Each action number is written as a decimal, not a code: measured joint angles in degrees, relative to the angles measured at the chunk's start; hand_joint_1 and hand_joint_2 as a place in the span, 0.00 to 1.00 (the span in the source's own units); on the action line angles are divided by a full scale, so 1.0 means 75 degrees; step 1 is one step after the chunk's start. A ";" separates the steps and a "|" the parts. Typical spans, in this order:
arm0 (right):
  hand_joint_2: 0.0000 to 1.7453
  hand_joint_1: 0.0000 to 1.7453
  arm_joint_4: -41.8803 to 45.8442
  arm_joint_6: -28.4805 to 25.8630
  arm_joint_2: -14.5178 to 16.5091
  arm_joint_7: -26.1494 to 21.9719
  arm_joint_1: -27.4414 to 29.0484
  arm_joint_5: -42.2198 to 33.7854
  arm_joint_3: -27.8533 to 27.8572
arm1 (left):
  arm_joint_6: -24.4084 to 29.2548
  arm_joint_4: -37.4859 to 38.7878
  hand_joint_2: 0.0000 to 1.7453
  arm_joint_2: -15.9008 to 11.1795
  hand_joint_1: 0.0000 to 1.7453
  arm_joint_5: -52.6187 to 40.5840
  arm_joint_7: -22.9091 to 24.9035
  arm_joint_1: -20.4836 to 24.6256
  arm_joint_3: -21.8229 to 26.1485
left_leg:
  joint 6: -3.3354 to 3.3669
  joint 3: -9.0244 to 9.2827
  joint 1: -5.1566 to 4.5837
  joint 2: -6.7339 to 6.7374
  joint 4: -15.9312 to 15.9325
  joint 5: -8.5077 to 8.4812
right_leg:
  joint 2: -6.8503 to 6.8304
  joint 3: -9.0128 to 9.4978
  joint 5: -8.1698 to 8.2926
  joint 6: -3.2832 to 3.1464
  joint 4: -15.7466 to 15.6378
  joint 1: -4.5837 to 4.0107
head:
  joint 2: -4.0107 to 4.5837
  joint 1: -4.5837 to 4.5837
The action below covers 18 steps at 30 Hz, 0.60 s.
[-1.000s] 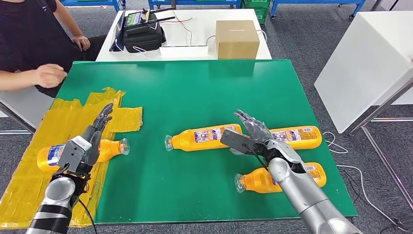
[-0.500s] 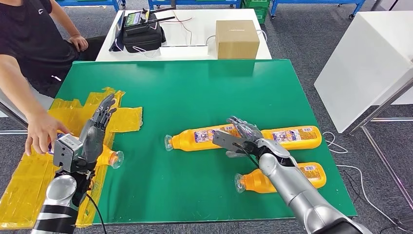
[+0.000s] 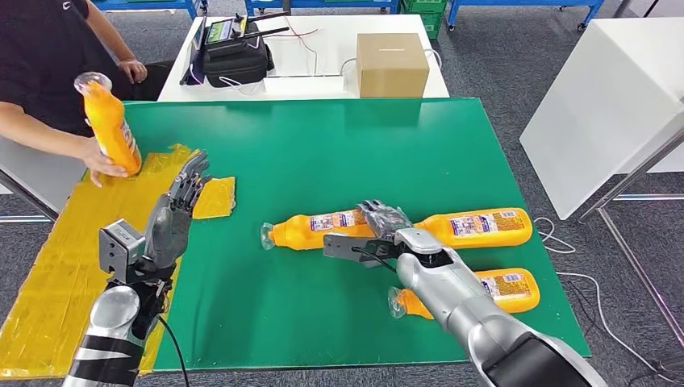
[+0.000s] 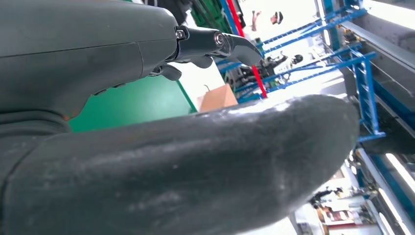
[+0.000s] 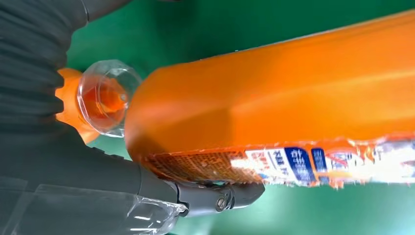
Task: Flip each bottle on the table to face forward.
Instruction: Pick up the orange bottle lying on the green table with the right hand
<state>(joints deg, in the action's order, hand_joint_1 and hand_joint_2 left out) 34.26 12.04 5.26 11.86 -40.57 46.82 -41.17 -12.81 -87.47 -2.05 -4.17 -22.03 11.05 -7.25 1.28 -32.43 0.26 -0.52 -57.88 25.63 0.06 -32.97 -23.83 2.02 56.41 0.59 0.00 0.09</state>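
Bottle (image 3: 310, 230) lies mid-bench, and the right hand (image 3: 379, 222) is at its base. Two more bottles (image 3: 484, 226) lie by the right edge. Left hand (image 3: 173, 218) hovers open, fingers spread. A person's hand (image 3: 101, 165) holds another bottle (image 3: 109, 125) upright at the far left corner.

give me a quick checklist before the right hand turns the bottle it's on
1. Right hand on the middle bottle: ok; its fingers are at the bottle's base end.
2. Grip firmness: cannot tell; the right wrist view shows a finger under the label but not how tightly it presses.
3. Label side now facing: cannot tell; the label shows at the bottle's edge, turned partly away.
4. Room to roll: not ok; the far right bottle lies right beside the hand.
5. Left hand out of the way: ok; raised with its fingers apart, holding nothing.
6. Person clear: ok; the person's hand lifts another bottle at the far left corner.
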 joint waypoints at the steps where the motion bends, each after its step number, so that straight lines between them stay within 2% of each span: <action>1: 1.00 0.00 -0.0143 0.0035 0.0053 0.0020 -0.0073 0.0041 -0.0065 | -0.0004 0.0000 0.00 0.0012 0.00 0.0017 0.0006 0.0024 -0.0034 | 0.0000 0.0005 0.0000 0.0003 0.0000 0.0000 | 0.0001 0.0004 0.0000 0.0000 0.0000 0.0000 | 0.0000 0.0000; 2: 1.00 0.19 -0.0257 0.0057 0.0092 0.0027 -0.0132 0.0063 -0.0114 | -0.0005 0.0000 0.00 0.0021 0.00 0.0028 0.0009 0.0039 -0.0061 | 0.0000 0.0009 0.0000 0.0005 0.0000 0.0000 | 0.0003 0.0007 0.0000 0.0000 -0.0001 0.0000 | 0.0000 0.0000; 5: 1.00 0.94 -0.0531 0.0131 0.0176 0.0029 -0.0269 0.0123 -0.0234 | -0.0017 0.0000 0.00 0.0041 0.00 0.0075 0.0002 0.0056 -0.0109 | 0.0000 0.0016 0.0000 0.0008 0.0000 0.0001 | 0.0005 0.0011 0.0001 -0.0001 -0.0002 0.0000 | 0.0000 0.0000; 6: 1.00 1.00 -0.0609 0.0189 0.0200 0.0031 -0.0312 0.0157 -0.0277 | -0.0028 0.0000 0.00 0.0048 0.00 0.0107 0.0003 0.0070 -0.0122 | 0.0000 0.0019 0.0000 0.0009 0.0000 0.0001 | 0.0005 0.0012 0.0004 -0.0006 -0.0003 0.0000 | 0.0000 0.0001; 11: 1.00 1.00 -0.0884 0.0510 0.0320 0.0117 -0.0415 0.0261 -0.0429 | -0.0050 -0.0011 0.00 0.0072 0.00 0.0310 0.0121 0.0227 -0.0224 | -0.0001 0.0037 0.0000 0.0017 0.0000 0.0000 | 0.0007 0.0025 0.0014 -0.0021 -0.0004 -0.0004 | 0.0000 0.0003; 18: 1.00 1.00 -0.1024 0.0524 0.0382 0.0130 -0.0432 0.0264 -0.0496 | -0.0049 -0.0015 0.00 0.0089 0.00 0.0345 0.0137 0.0287 -0.0286 | -0.0002 0.0073 0.0000 0.0041 0.0001 0.0001 | 0.0030 0.0053 0.0014 -0.0023 -0.0006 -0.0004 | 0.0000 0.0001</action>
<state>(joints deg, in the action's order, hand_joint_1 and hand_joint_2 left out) 26.58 15.97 8.12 12.83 -43.81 48.81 -44.89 -13.18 -87.58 -1.39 -1.58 -21.00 13.20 -9.40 1.27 -31.89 0.26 -0.21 -57.88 25.63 0.29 -32.57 -23.72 1.85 56.37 0.56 0.00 0.10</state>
